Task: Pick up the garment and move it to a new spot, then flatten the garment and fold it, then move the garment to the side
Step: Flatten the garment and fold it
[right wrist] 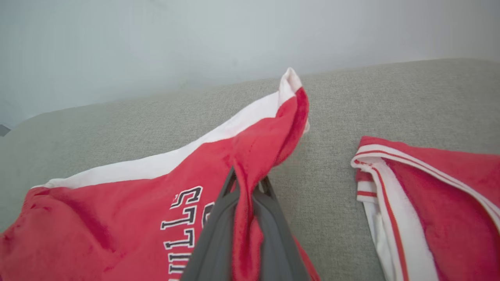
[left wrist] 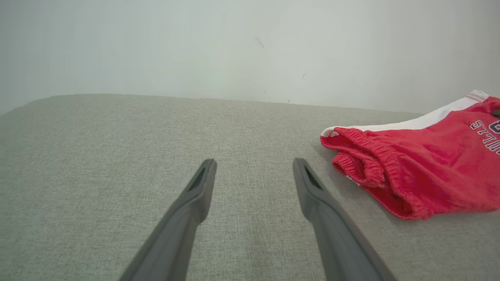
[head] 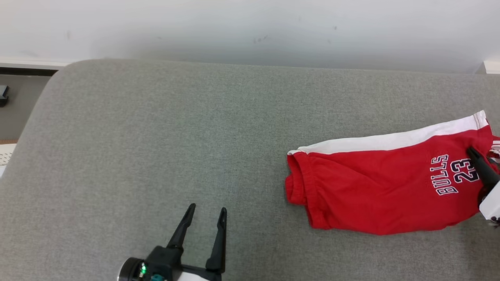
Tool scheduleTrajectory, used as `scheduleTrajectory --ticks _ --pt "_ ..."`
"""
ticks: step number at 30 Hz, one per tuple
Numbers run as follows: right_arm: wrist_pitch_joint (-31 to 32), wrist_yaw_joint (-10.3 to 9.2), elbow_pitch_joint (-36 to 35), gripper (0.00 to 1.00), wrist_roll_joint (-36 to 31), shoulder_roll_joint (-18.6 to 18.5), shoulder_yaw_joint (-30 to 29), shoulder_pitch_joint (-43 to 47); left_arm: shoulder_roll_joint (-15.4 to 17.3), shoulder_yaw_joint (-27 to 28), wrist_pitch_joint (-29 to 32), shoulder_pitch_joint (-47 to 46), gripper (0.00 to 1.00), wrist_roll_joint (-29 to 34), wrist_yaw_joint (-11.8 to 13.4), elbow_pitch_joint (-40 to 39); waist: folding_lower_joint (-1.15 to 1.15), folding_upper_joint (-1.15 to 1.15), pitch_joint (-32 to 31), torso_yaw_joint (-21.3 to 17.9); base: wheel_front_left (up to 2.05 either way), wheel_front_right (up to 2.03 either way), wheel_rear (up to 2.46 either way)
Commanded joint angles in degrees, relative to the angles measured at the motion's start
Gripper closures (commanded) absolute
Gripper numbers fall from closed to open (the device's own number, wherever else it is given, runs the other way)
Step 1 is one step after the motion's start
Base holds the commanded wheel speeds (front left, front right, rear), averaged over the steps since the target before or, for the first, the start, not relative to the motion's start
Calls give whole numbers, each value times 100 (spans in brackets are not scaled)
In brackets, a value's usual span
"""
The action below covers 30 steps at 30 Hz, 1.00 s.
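Pinching garment [right wrist: 117, 203] edge w/ R fingers [right wrist: 216, 238]; L fingers [left wrist: 195, 195] spread over cushion [head: 156, 136].

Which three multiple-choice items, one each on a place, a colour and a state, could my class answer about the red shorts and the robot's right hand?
1. In the head view, where on the grey cushion do the red shorts lie?
A. left
B. centre
C. right

2. What colour is the band along their far edge?
A. white
B. blue
C. black

3. How is the right hand?
A. open above the shorts
B. shut on the shorts
C. resting on bare cushion

Answers:
1 C, they reach the view's right edge.
2 A, the band is white.
3 B, red cloth is pinched between its fingers.
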Motion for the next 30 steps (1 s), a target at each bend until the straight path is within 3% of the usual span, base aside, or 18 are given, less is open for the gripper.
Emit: scheduleTrajectory --ticks 1,7,12,20,23,24,26,27,28,30 --pt "30 0 -105 100 -164 4 17 -100 17 -30 -8 67 0 169 -13 15 0 0 -27 42 0 0 0" --pt "368 0 -653 100 -523 381 235 -218 10 -55 -8 19 0 281 -54 16 0 0 -112 129 0 0 0" --pt "666 0 -969 100 -804 925 331 -282 6 -52 -8 -43 0 293 -52 36 0 0 -116 174 0 0 0" --pt "993 0 -629 100 -1710 2461 301 -90 -2 -176 -8 -92 0 269 -36 96 0 0 -62 249 0 0 0" --pt "960 0 -474 100 -2041 2780 141 5 -4 -208 -8 -97 0 235 -22 134 0 0 -64 288 0 0 0" --pt "959 0 -419 96 -2139 2846 79 50 -5 -213 -8 -99 0 222 -17 142 0 0 -72 300 0 0 0" --pt "915 0 -326 64 -2372 2946 -64 90 -6 -217 -8 -95 0 203 -13 161 0 0 -92 321 0 0 0" --pt "907 0 -306 37 -2428 2994 -122 112 -6 -218 -8 -86 0 195 -8 171 0 0 -111 327 0 0 0" --pt "866 0 -316 0 -2481 3037 -173 145 -6 -210 -8 -70 0 188 2 176 0 0 -128 326 0 0 0" --pt "865 0 -378 0 -2467 3075 -235 224 -6 -193 -8 -30 0 190 19 184 0 0 -162 313 0 0 0"
